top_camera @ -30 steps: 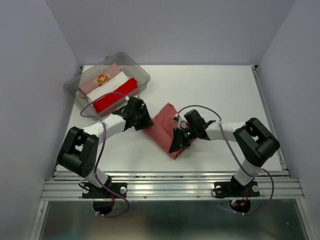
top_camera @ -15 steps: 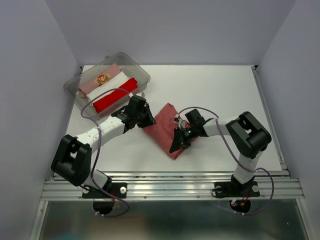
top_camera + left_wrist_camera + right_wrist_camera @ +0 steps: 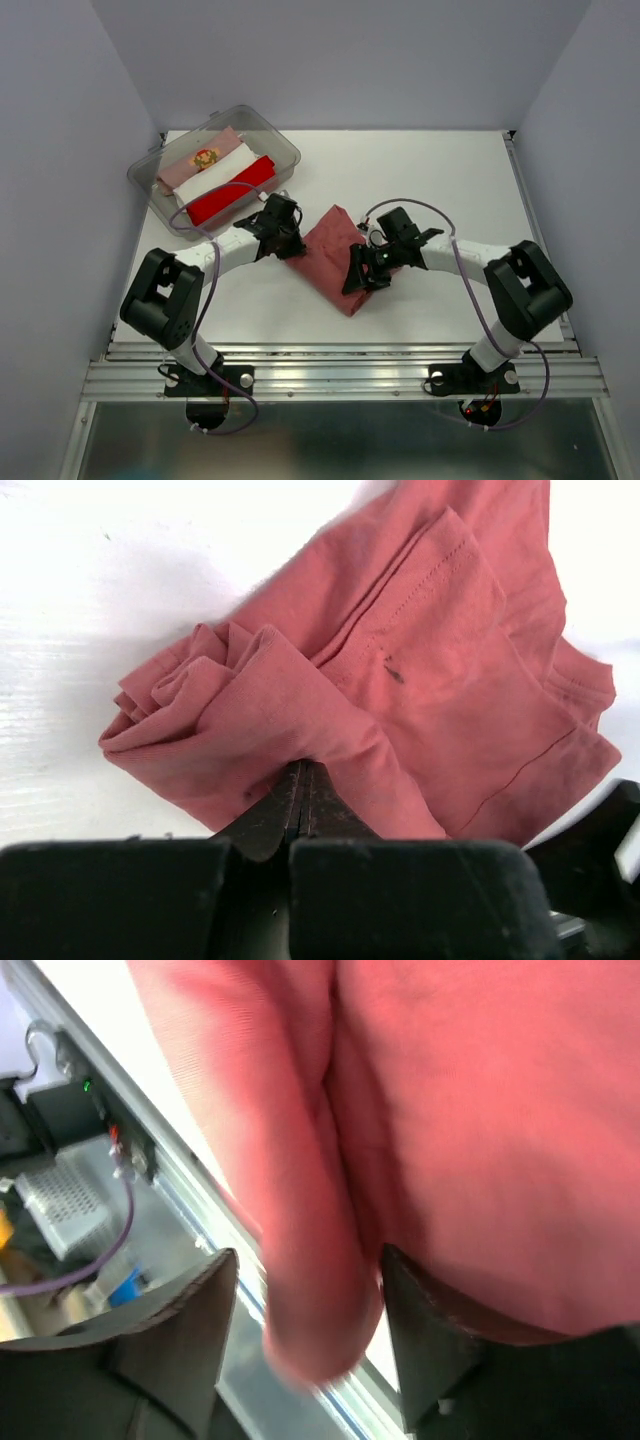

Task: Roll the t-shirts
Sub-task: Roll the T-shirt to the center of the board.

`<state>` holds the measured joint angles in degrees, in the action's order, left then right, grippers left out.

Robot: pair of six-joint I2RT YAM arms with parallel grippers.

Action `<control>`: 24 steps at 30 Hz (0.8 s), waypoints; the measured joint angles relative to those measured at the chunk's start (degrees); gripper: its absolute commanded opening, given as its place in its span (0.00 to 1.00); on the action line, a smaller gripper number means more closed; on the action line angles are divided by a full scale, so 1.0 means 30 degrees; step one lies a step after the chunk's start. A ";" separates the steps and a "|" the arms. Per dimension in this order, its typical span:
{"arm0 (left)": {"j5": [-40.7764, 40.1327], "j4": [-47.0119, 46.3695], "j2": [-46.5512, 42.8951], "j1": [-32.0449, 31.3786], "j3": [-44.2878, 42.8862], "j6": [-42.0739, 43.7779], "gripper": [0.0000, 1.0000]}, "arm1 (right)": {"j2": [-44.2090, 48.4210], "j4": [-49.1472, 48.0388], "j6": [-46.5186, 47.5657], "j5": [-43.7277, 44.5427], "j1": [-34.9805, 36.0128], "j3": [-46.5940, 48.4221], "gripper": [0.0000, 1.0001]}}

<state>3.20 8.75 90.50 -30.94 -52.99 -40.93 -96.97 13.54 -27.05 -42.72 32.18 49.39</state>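
Three rolled t-shirts [image 3: 217, 177] lie in the bin [image 3: 285, 150], far-left on the table [image 3: 450, 180].

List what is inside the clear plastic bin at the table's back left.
The clear bin holds three folded shirt bundles side by side: a pale pink one with a print, a white one and a bright red one. Anything beneath them is covered.

- we read this as a lab test cell, not a home
- plain pale walls [image 3: 350, 60] box in a white table [image 3: 440, 180] on three sides
- aluminium rail [image 3: 340, 378] along the near edge, both arm bases bolted to it
- loose purple cables [image 3: 470, 300], lit circuit board [image 3: 70, 1100] beside the frame
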 measured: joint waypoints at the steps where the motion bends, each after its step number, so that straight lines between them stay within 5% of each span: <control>1: -0.0022 -0.0102 0.0000 0.0087 0.0007 -0.0007 0.00 | 0.0699 0.0503 0.0087 0.0627 0.0000 0.0087 0.71; 4: -0.0066 -0.0335 0.0044 0.0102 0.0007 -0.0015 0.00 | 0.2433 0.2040 0.0357 0.2382 0.0000 0.0503 0.71; 6: -0.0066 -0.0452 0.0066 0.0102 0.0007 -0.0007 0.00 | 0.4116 0.2849 0.0517 0.3504 0.0000 0.1013 0.53; 7: -0.0066 -0.0495 0.0066 0.0102 0.0007 -0.0007 0.00 | 0.4750 0.3308 0.0605 0.4182 0.0051 0.1239 0.36; 12: -0.0058 -0.0619 0.0102 0.0102 0.0007 -0.0007 0.00 | 0.6288 0.4197 0.0503 0.6484 0.1370 0.2310 0.05; 24: 0.0044 -0.1005 0.0903 0.0102 -0.0087 0.0000 0.00 | 0.3009 0.2980 0.0809 0.8488 0.3177 0.1362 0.01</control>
<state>3.33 5.74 93.21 -30.63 -53.25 -40.93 -87.94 22.48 -24.62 -17.26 41.71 53.47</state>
